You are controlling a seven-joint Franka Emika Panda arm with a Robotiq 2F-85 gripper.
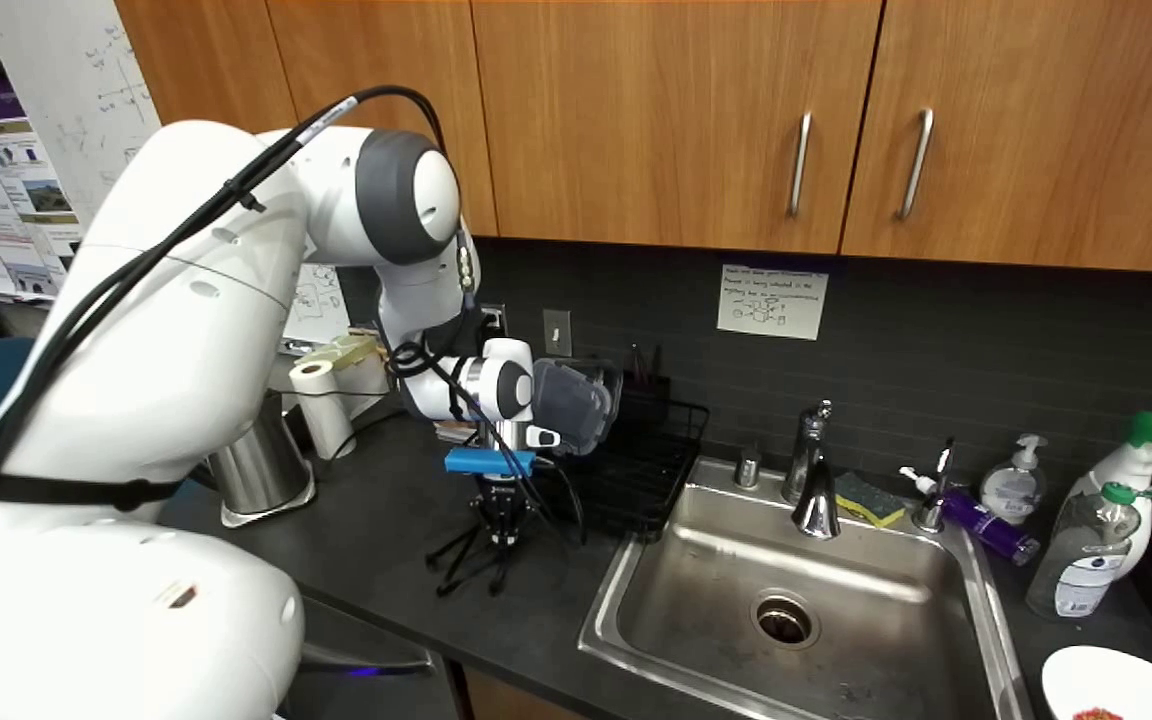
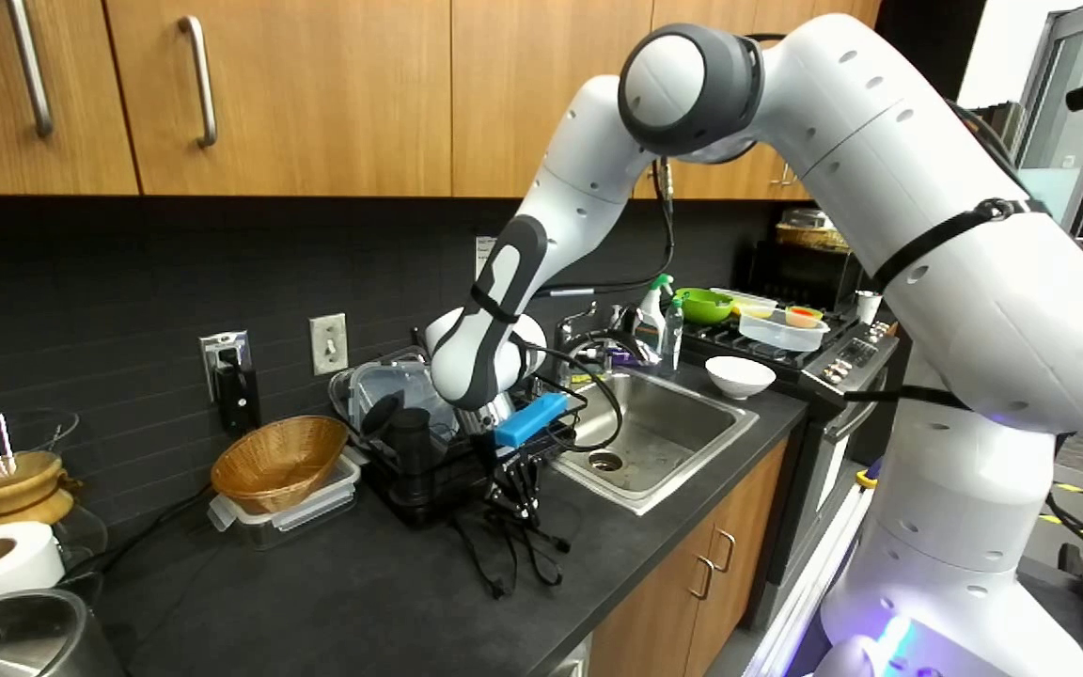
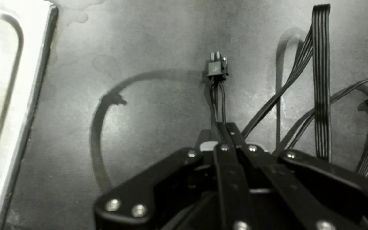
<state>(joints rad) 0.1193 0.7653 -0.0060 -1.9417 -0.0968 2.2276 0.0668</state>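
Observation:
My gripper (image 3: pixel 219 129) is shut on a bundle of black cables in the wrist view. One strand with a small connector (image 3: pixel 215 68) sticks out beyond the fingertips, and flat ribbon cables (image 3: pixel 321 80) loop out to the right. In both exterior views the gripper (image 1: pixel 503 530) points down over the dark counter (image 2: pixel 316 611), left of the sink in an exterior view. The cable ends (image 2: pixel 497 589) hang below it, close to the counter; whether they touch it I cannot tell. A blue part (image 1: pixel 491 461) sits on the wrist above the fingers.
A metal sink (image 1: pixel 696 600) with a faucet (image 1: pixel 814 500) lies beside the gripper. Close behind it stands a black dish rack (image 1: pixel 666 470) with plastic containers. A wicker basket (image 2: pixel 278 451), paper roll (image 1: pixel 319 400), steel canister (image 1: pixel 261 465) and white bowl (image 2: pixel 740 374) also stand around.

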